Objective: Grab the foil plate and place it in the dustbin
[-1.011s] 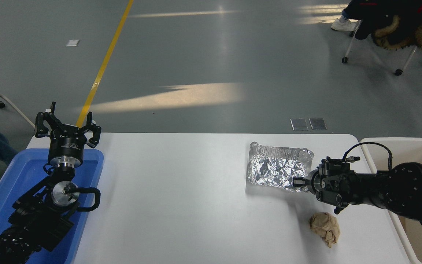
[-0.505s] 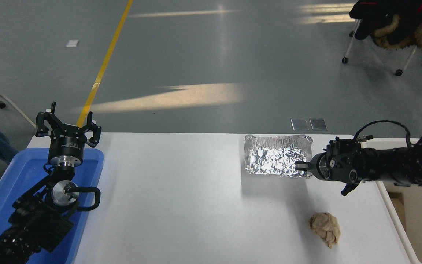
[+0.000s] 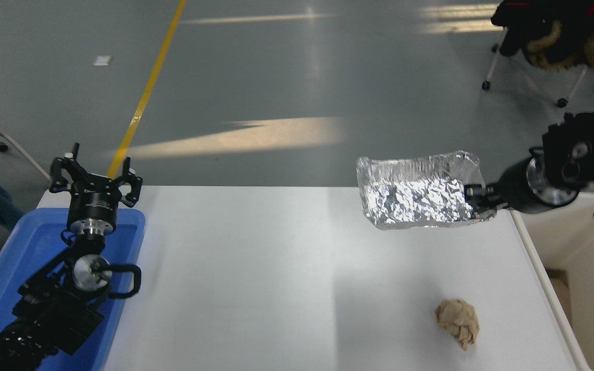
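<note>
The right black gripper (image 3: 477, 198) is closed on the right rim of the shallow silver foil plate (image 3: 415, 198) and holds it in the air at 2 o'clock over the white table (image 3: 256, 278). Picking is done — what is left is carrying it right over the cream-white plastic dustbin (image 3: 593, 268) and releasing. The left black gripper (image 3: 93, 178) rests open at 9 o'clock.

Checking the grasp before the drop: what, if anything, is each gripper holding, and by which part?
The right gripper holds the foil plate by its right-hand rim, lifted clear of the table. The left gripper holds nothing, parked over the blue tray.
</note>
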